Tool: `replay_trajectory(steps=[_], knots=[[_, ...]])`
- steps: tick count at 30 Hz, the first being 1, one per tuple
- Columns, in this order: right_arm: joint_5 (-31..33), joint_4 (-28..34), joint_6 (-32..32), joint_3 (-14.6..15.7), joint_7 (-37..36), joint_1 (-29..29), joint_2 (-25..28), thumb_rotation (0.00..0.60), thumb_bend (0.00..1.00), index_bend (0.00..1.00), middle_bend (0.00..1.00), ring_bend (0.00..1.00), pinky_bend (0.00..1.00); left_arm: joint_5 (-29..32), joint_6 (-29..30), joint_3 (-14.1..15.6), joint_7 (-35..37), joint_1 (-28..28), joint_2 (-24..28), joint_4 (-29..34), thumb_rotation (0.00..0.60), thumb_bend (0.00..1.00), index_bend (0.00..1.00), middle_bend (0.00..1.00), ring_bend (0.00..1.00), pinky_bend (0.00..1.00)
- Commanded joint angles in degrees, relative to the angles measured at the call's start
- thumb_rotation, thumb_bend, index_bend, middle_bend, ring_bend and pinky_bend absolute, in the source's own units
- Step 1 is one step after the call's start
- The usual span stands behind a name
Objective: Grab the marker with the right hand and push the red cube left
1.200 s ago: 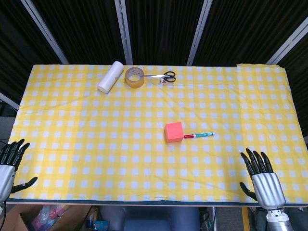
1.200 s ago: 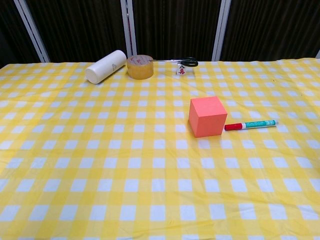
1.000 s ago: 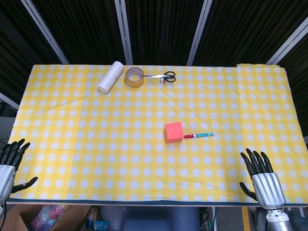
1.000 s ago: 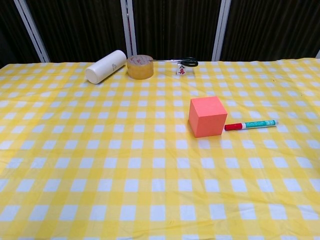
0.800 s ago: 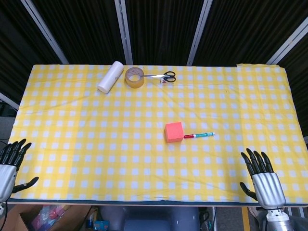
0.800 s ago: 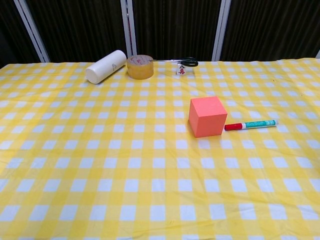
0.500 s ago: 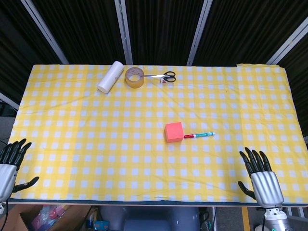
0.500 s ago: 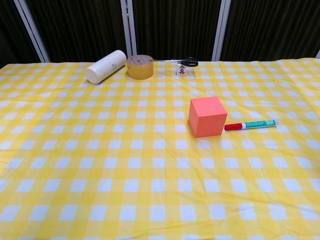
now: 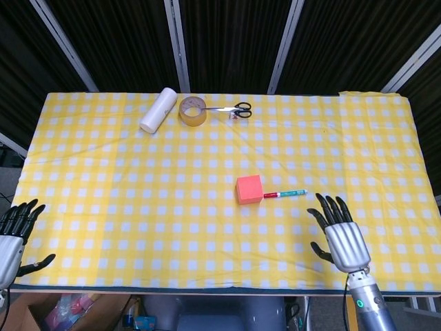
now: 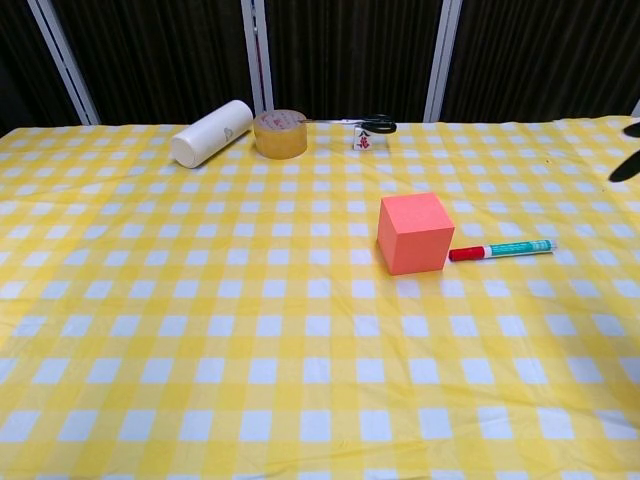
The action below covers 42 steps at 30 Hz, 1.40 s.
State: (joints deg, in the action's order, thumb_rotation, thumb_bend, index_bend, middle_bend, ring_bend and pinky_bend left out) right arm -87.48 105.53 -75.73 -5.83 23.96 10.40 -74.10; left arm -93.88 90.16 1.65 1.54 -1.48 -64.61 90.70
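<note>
The red cube sits near the middle of the yellow checked table. Just to its right lies the marker, green-bodied with a red cap that almost touches the cube. My right hand hovers open over the table's front right, fingers spread, a short way below and right of the marker. Only dark fingertips of it show at the chest view's right edge. My left hand is open at the front left corner, off the table edge, holding nothing.
Along the far edge lie a white roll, a roll of tape, scissors and a small white tile. A cardboard box stands below the front left edge.
My right hand has moved up and to the left, from the front right edge onto the table toward the marker. Cube, marker and left hand have not moved.
</note>
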Motion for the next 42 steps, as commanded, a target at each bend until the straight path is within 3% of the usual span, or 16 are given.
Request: replay_trajectory(steps=[1,8,20,30,42], knots=[[6.76,0.91,5.26,-4.48,7.02,5.27,-5.38,0.6,0.3,0.28,0.06,0.0,0.0,0.01,-0.11,0.04,0.06,-0.06,0.16,-0.07,0.6,0.0,0.0,0.0,0.0,0.0],[18.15,-6.0,10.68,-9.63,14.94,12.67,-13.9,0.6,0.3,0.29,0.07,0.0,0.0,0.06,-0.37,0.08,1.1,-0.25,0.93,-0.03,0.6,0.0,0.0,0.0,0.0,0.0],[31.41,-18.47,14.99,-15.27,17.11,20.52,-19.46,0.6,0.3,0.29,0.07,0.0,0.0,1.24,-2.43,0.36,2.83,-0.78,2.31,1.2,0.6,0.0,0.0,0.0,0.0,0.0],[39.55,-24.44,18.13,-15.42,17.2,23.84,-20.16,0.6,0.3,0.34,0.08,0.0,0.0,1.25,-3.08,0.49,2.83,-1.08,2.49,1.74,0.6,0.0,0.0,0.0,0.0,0.0],[42.38,-29.71,18.74,-15.14,15.44,26.92,-22.5,0.6,0.3,0.38,0.1,0.0,0.0,1.56,-3.5,0.44,3.46,-1.3,2.75,2.11,0.6,0.0,0.0,0.0,0.0,0.0]])
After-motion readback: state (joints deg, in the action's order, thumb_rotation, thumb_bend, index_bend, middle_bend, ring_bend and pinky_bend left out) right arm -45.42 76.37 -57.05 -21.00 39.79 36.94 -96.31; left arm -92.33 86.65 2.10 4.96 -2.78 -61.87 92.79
